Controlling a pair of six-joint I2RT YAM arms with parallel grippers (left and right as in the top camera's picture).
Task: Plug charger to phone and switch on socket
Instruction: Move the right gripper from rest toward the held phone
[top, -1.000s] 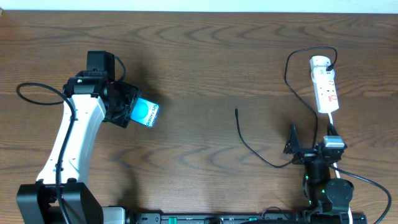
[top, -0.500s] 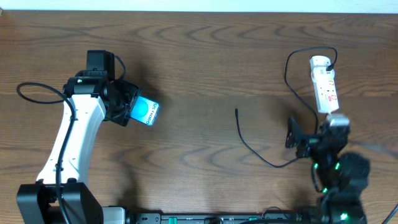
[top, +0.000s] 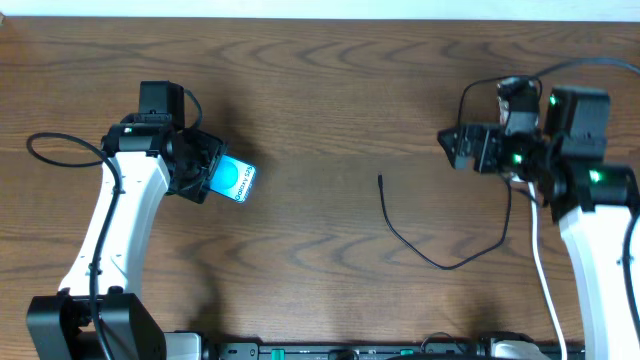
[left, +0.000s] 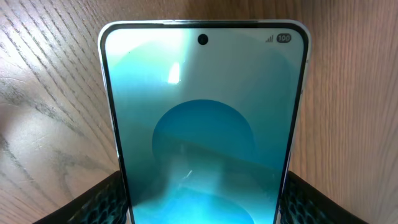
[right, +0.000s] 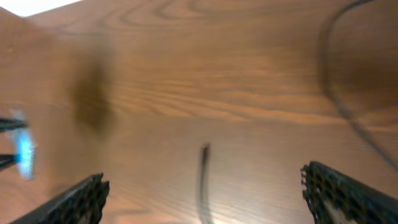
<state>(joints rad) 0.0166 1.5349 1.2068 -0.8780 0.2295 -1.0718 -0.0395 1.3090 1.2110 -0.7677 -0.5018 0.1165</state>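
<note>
**Overhead and wrist views.** The right gripper (top: 455, 147), a second earlier low at the front edge of the table (top: 320, 80), had swung to beside the socket. Its arm now hid the socket, and its jaws were spread wide and empty. The left gripper (top: 218, 176) had not moved. Its jaws pinched the phone (top: 237, 181) by its long edges at the table's left side. The charger (top: 440, 266) lay unmoved on the table, its plug tip (top: 380, 181) well apart from the phone.
</note>
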